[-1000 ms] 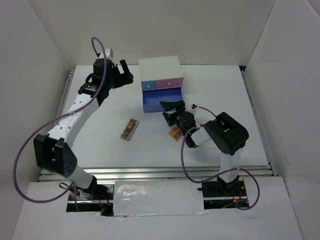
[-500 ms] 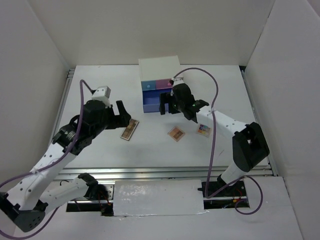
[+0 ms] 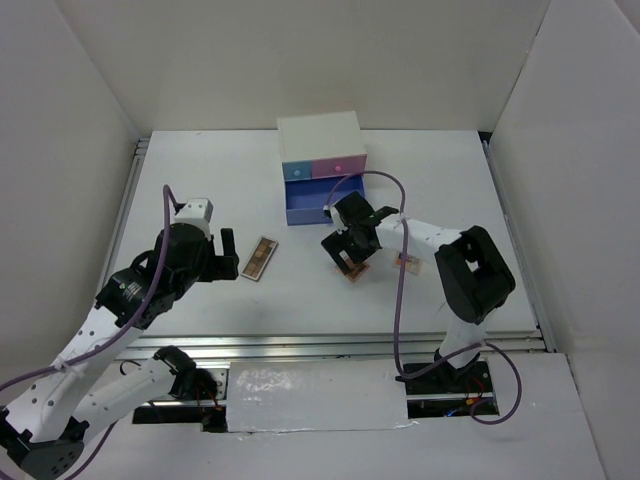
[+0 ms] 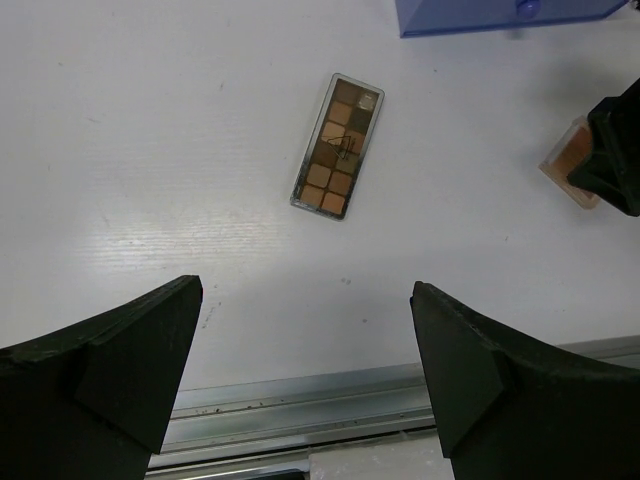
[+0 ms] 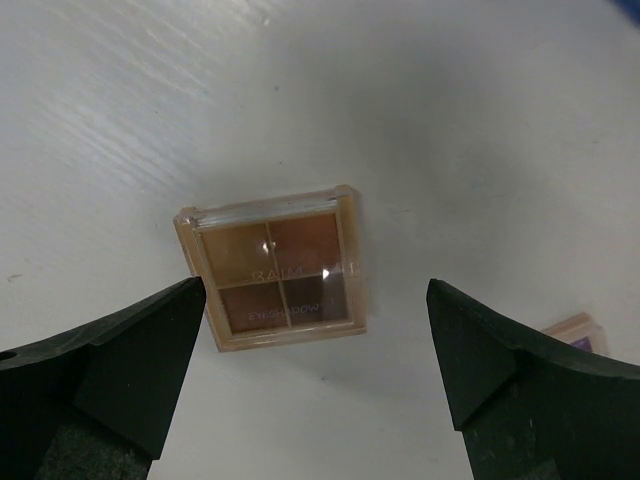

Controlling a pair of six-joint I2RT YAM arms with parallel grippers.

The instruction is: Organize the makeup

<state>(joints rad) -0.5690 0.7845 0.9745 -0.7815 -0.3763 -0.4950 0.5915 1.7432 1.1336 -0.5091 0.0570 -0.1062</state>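
The long brown eyeshadow palette [image 3: 259,258] lies flat on the table left of centre; it also shows in the left wrist view [image 4: 338,147]. My left gripper [image 3: 226,256] is open and empty, just left of it and above the table [image 4: 305,292]. A square pinkish-brown palette [image 3: 352,269] lies near the centre. My right gripper [image 3: 349,248] hovers open right over it, and the palette [image 5: 272,268] sits between and below the spread fingers, untouched. A second small palette [image 3: 406,263] lies to its right and peeks in at the wrist view's edge [image 5: 576,328].
The white drawer box [image 3: 320,138] stands at the back centre with its blue drawer [image 3: 312,207] pulled open toward the arms. White walls enclose the table. A metal rail [image 4: 300,400] runs along the near edge.
My right gripper swung from the open drawer down and forward to above the square palette. My left arm drew back a little toward the near left, staying open.
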